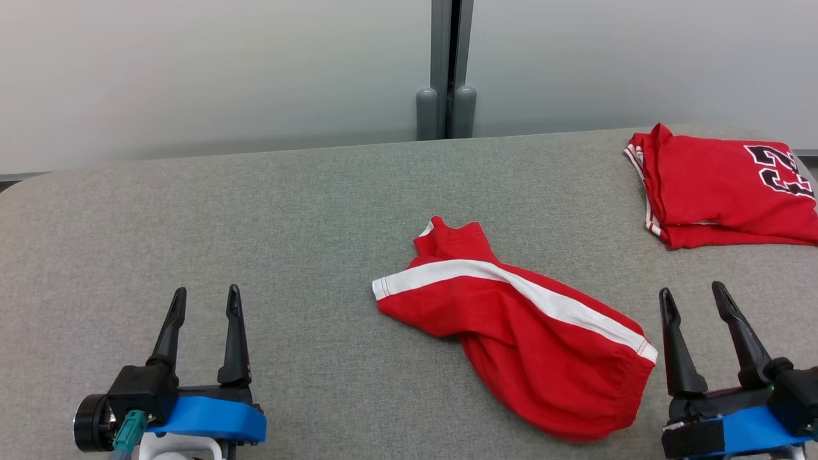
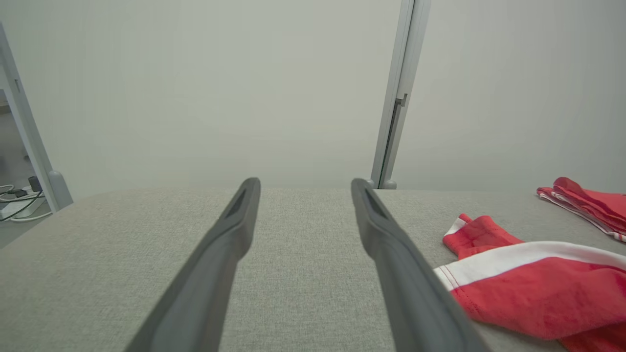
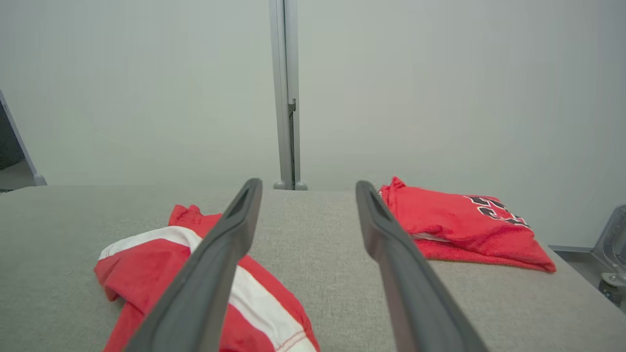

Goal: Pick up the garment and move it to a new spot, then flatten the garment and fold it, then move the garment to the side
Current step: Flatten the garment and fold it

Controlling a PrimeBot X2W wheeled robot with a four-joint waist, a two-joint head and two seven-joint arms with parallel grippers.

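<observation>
The jersey (image 1: 722, 185) is seen folded at 2 o'clock on the table (image 1: 255, 211), so the last step seems done. The left gripper (image 1: 208, 289) and right gripper (image 1: 692, 287) are spread wide and empty. The crumpled shorts (image 1: 511, 319), to the left of the right gripper, could be grabbed next.

Red garment (image 1: 709, 191) lettered black; white-striped red shorts (image 1: 537, 345)
</observation>
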